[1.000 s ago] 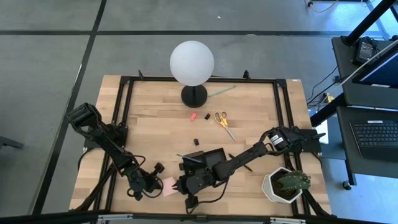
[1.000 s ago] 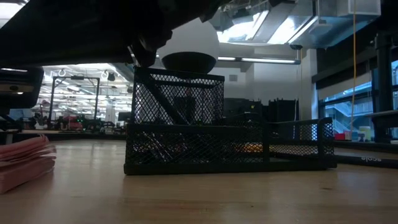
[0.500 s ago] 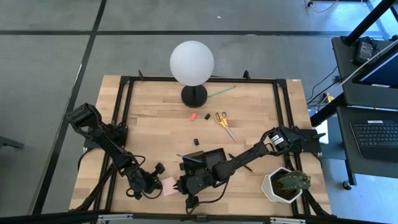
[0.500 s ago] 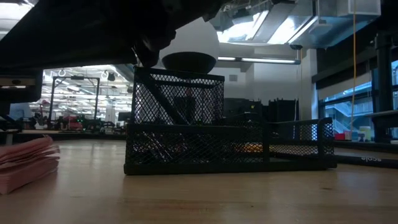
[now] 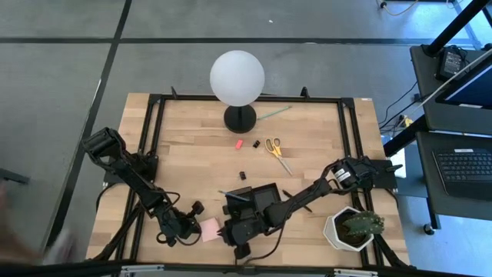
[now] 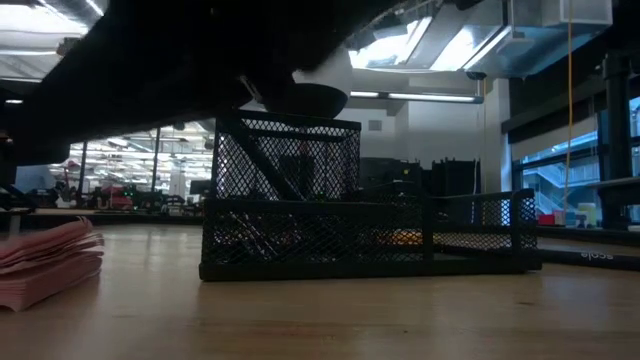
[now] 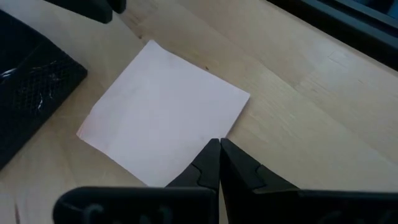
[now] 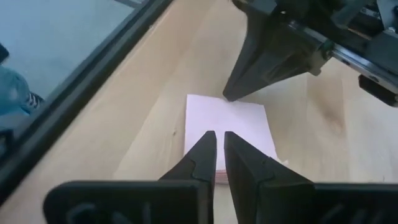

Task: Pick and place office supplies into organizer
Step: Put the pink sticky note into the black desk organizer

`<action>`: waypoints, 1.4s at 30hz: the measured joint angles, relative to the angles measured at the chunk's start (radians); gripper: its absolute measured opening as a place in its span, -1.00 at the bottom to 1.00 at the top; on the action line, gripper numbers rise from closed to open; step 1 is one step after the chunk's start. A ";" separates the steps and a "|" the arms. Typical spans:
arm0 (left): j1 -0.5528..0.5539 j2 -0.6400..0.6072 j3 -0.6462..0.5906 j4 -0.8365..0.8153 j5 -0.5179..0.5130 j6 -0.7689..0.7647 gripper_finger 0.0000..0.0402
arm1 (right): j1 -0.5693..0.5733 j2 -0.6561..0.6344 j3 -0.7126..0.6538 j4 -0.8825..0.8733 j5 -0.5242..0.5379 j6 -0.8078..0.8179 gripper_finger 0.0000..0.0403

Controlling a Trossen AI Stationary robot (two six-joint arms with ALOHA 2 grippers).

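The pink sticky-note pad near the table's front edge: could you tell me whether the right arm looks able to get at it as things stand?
Probably yes. The right end effector already sits at one edge of the sticky-note pad, but the left end effector, shut, is pressed at the opposite edge, crowding the approach.

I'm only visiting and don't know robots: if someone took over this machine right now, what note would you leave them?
Left gripper: jaws shut, tip on the edge of the pink pad, holding nothing.
Right gripper: jaws nearly together at the pad's opposite edge; no grip visible.
The pad lies flat on the table, beside the organizer, not in it.
Still out on the table: scissors, a small pink item, a binder clip, a green stick.
Done: a pen seems to rest on the organizer.
Left: the pad, then the rest.
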 joint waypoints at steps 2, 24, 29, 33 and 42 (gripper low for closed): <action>0.000 0.000 0.000 0.000 0.000 0.000 -0.99 | 0.001 0.002 -0.001 0.011 0.007 -0.034 -0.82; 0.000 0.000 0.000 0.002 -0.026 0.016 -0.99 | 0.001 0.105 0.003 0.123 0.064 -0.406 -0.82; 0.000 0.000 0.000 0.002 -0.025 -0.004 -0.99 | 0.001 0.109 0.005 0.124 0.084 -0.394 -0.82; 0.000 0.000 0.000 0.002 -0.021 -0.110 -0.96 | 0.001 0.110 0.005 0.102 0.091 -0.385 -0.82; -0.028 -0.001 0.024 0.001 -0.013 -0.177 -0.65 | 0.001 0.109 0.006 0.021 0.099 -0.292 -0.82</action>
